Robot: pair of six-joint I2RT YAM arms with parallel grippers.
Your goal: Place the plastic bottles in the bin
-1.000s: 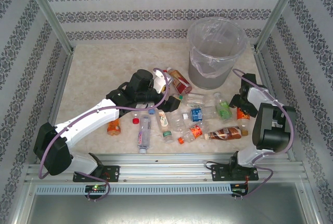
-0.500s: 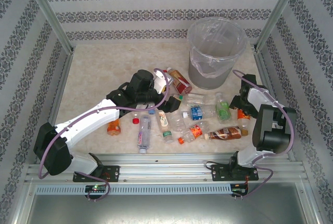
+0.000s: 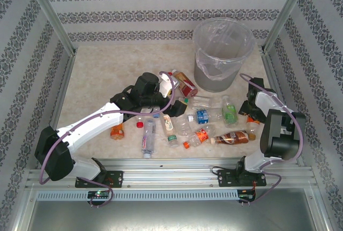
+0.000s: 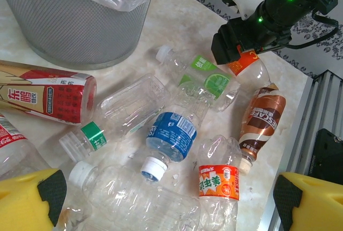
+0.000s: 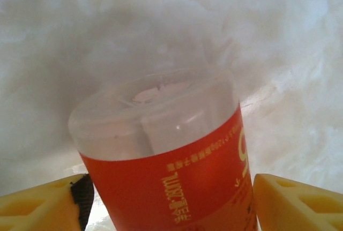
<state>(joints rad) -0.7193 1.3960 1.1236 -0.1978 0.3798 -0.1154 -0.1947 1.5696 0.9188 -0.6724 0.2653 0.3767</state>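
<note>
Right wrist view: right pincer (image 5: 171, 204) closely flanks an orange bottle (image 5: 161, 134); pinched or not, I cannot tell. Next: secure grip, lift to the bin (image 3: 214, 78). Left pincer (image 4: 171, 199) hangs spread.

Bright, even light falls from overhead, leaving short, soft shadows on the pale worktop (image 3: 107, 75). The left wrist view is sharp, with small glints on the plastic bottles (image 4: 171, 134) toward 6 o'clock. The right wrist view is hazy, with the worktop washed out and unfocused at 12 o'clock.
</note>
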